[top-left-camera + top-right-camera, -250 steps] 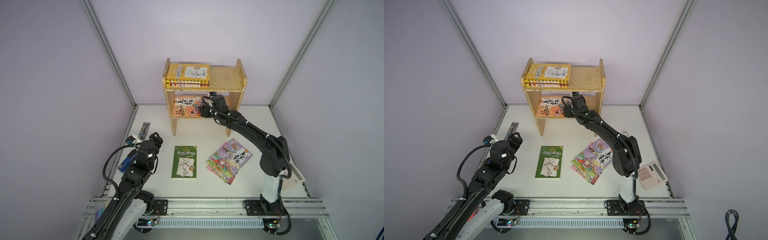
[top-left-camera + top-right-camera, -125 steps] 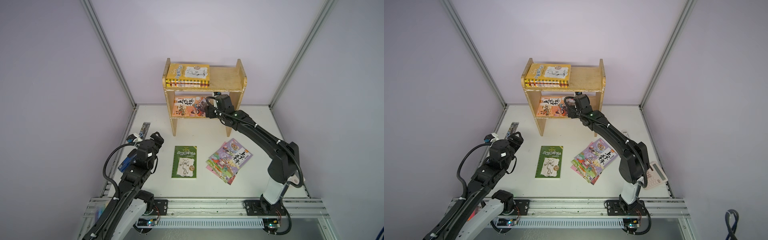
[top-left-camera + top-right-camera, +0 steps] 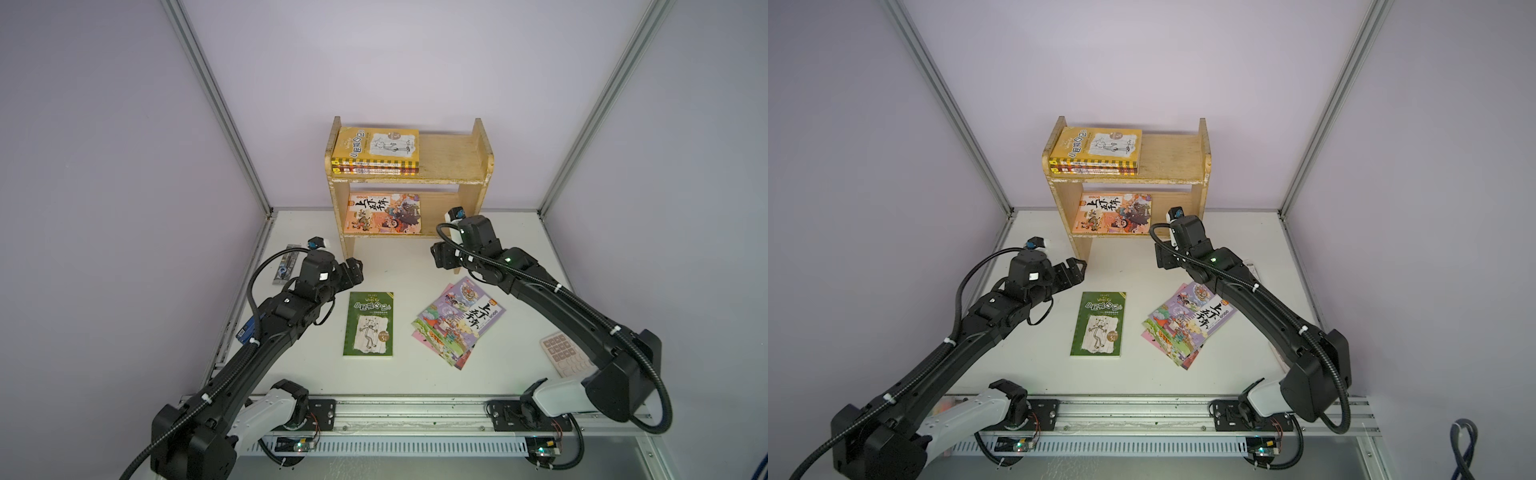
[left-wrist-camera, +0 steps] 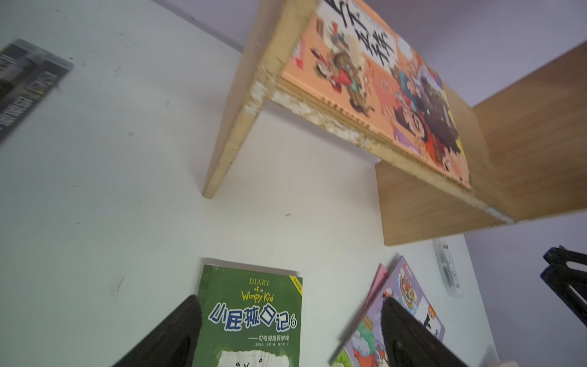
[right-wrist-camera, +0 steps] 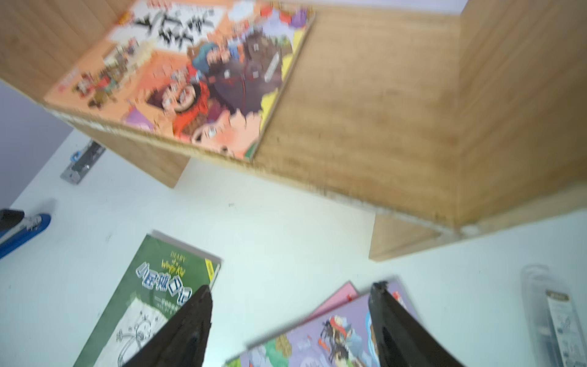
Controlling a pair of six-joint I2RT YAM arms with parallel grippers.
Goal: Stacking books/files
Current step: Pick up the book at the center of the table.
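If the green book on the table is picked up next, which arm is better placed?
Left. The left gripper, open and empty, hangs just beside the green book at its far corner. The right gripper is nearer the fanned purple-topped books.

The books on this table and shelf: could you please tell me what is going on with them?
Two robot arms are stacking books onto a wooden shelf. A yellow-topped stack lies on its top board and an orange cartoon book on the lower one. A green book and a fanned pile of thin cartoon books lie on the table, untouched. The left gripper hangs near the green book and the right gripper in front of the lower shelf, both with jaws open and empty.
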